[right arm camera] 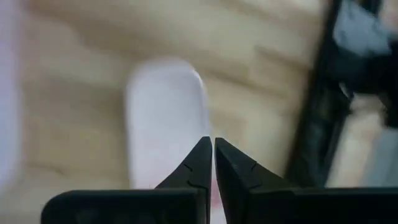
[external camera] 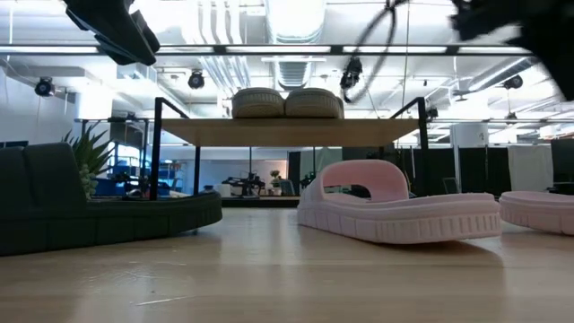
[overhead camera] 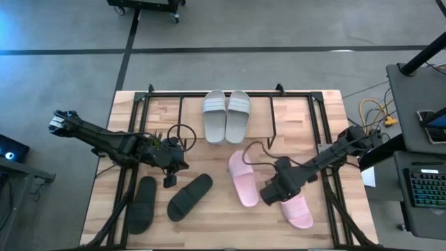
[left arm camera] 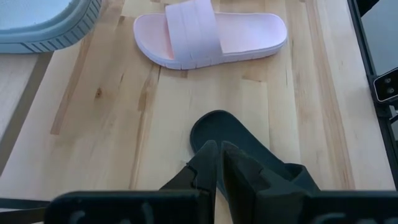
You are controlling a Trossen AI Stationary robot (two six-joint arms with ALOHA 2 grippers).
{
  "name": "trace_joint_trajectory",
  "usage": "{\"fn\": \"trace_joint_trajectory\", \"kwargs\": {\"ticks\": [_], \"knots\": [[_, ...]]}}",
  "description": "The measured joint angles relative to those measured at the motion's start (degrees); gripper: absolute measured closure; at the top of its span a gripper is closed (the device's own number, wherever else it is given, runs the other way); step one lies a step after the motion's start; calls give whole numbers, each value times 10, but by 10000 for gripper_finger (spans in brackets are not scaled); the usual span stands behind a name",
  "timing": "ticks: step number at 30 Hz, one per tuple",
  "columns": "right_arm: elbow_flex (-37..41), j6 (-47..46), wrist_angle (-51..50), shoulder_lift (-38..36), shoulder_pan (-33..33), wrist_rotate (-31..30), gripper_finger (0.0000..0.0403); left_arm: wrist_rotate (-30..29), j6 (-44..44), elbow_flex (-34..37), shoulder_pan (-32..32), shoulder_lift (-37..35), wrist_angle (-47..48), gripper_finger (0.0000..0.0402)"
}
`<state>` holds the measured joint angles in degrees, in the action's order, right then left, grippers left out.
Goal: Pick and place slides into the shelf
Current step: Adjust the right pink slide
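high view: wooden table [overhead camera: 209, 216], both arms low over it
grey-green slides [overhead camera: 226, 115]: pair side by side on the shelf [overhead camera: 293, 111] top board, far middle of table
black slides [overhead camera: 189, 196]: two on the table, near left; one [overhead camera: 142, 203] lies by the left edge, the other angled just right of it
pink slides [overhead camera: 242, 178]: two on the table right of centre; the second [overhead camera: 298, 211] partly under the right arm
left gripper [overhead camera: 169, 180]: fingers pressed together, nothing in them, above the angled black slide's end
right gripper [overhead camera: 267, 197]: fingers closed tight, holding nothing, between the two pink slides
left wrist view: shut fingertips [left arm camera: 217, 163] over black slide [left arm camera: 249, 149], pink slide [left arm camera: 208, 37] beyond
low view: pink slide [external camera: 399, 211] in front of the shelf [external camera: 287, 130]
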<state>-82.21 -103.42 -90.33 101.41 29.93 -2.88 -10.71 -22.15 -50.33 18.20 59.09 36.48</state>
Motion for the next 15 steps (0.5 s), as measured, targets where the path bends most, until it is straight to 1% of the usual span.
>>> {"fn": "trace_joint_trajectory", "kwargs": {"ticks": [5, 7, 11, 15], "knots": [[37, -4, 13, 1, 19, 135, 390, -1, 0, 1, 0, 0, 0, 394], [52, -20, 17, 6, 33, 172, 390, -1, 0, 1, 0, 0, 0, 394], [68, -58, 44, 5, 65, 215, 390, -1, 0, 1, 0, 0, 0, 394], [77, -75, 107, 5, 91, 226, 390, -1, 0, 1, 0, 0, 0, 394]]}}
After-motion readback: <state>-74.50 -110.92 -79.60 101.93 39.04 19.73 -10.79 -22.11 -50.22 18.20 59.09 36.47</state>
